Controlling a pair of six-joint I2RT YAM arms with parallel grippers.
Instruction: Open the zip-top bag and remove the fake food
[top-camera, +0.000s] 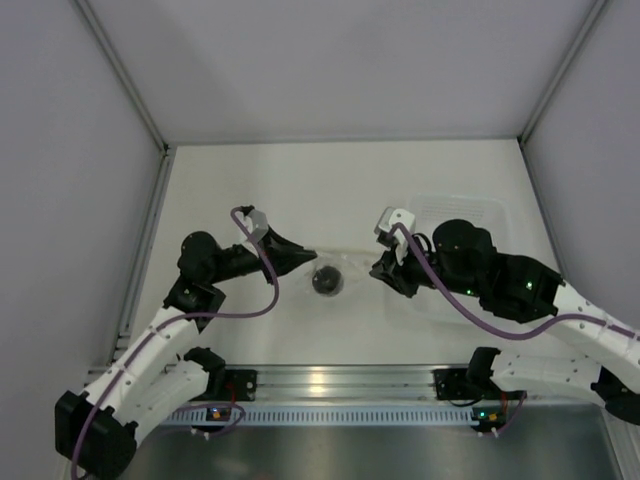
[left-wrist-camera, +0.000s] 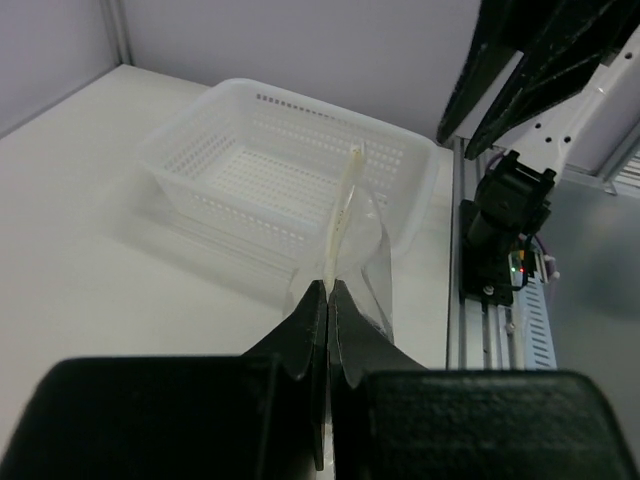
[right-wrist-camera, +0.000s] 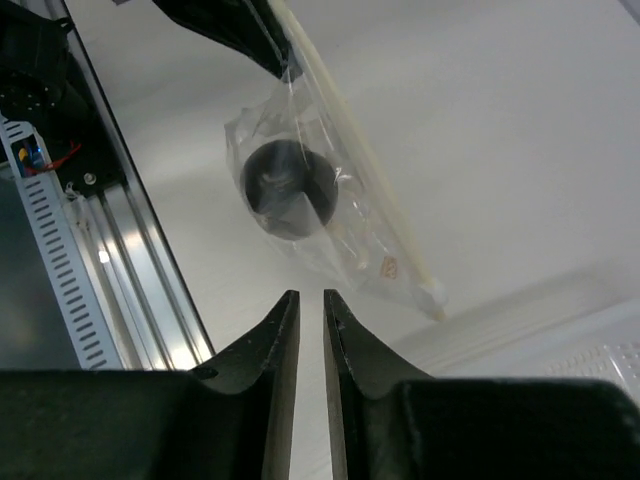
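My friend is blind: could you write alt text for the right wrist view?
A clear zip-top bag with a dark ball of fake food inside is pinched at one end by the left gripper. The right gripper sits in the foreground, its jaws slightly apart and empty.

The left hand (left-wrist-camera: 328, 292) pinches the zip-top bag (left-wrist-camera: 342, 212) before a white basket (left-wrist-camera: 205, 150).

zip-top bag (top-camera: 356, 266) plainly visible, tub (top-camera: 450, 208) partly hidden

The zip-top bag (right-wrist-camera: 352, 242) is clear crinkly plastic; the fake food (right-wrist-camera: 288, 190) looks glossy.
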